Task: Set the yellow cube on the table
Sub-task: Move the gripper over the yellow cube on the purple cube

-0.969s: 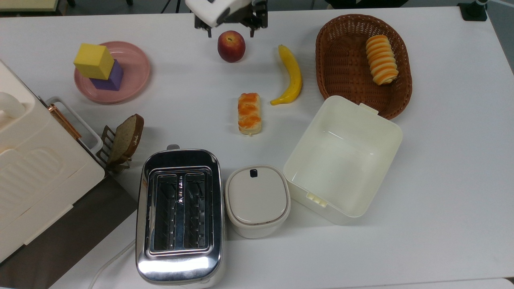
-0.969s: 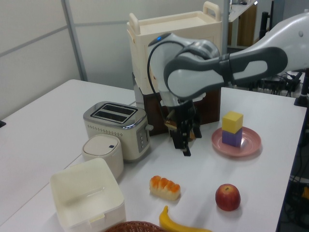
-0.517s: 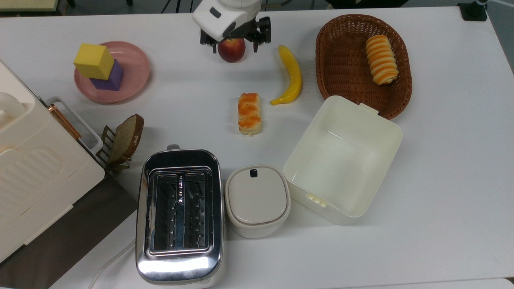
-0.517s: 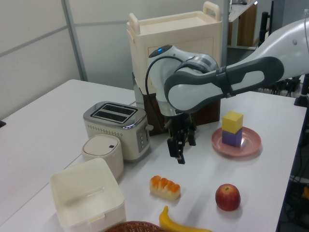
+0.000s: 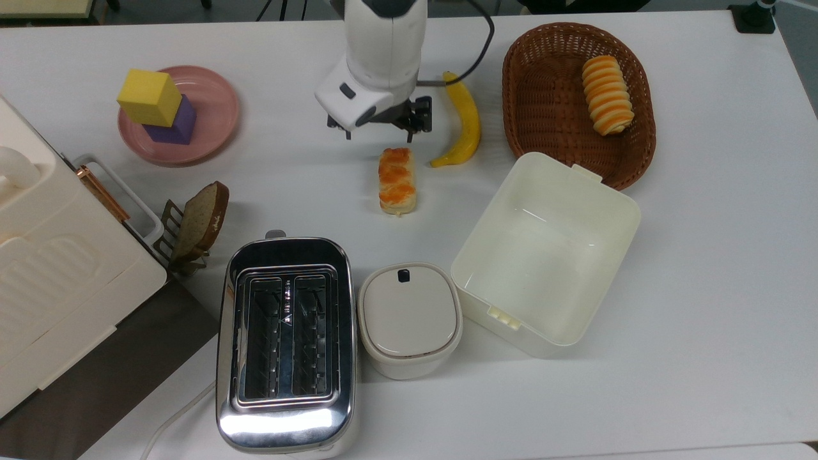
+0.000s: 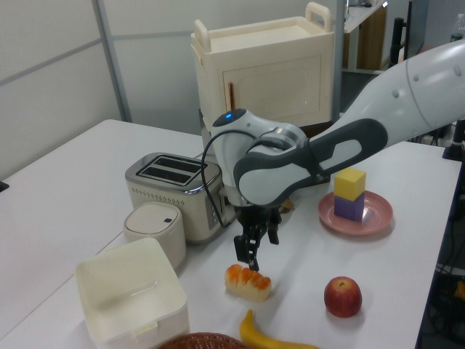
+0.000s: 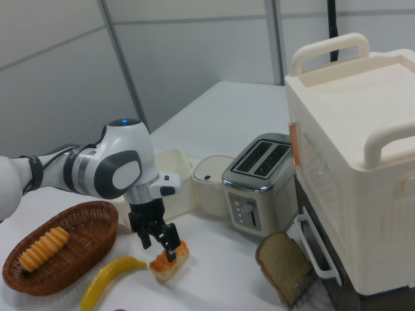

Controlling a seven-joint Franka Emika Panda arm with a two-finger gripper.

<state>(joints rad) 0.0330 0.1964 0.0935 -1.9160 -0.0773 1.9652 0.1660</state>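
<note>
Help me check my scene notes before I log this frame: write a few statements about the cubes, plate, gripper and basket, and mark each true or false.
1. The yellow cube sits on top of the purple cube. True.
2. The pink plate holds the banana. False: the banana lies on the table.
3. The gripper holds the yellow cube. False: it is open and empty, above the glazed pastry.
4. The wicker basket holds a striped bread roll. True.
5. The toaster has bread in it. False: both slots are empty.
</note>
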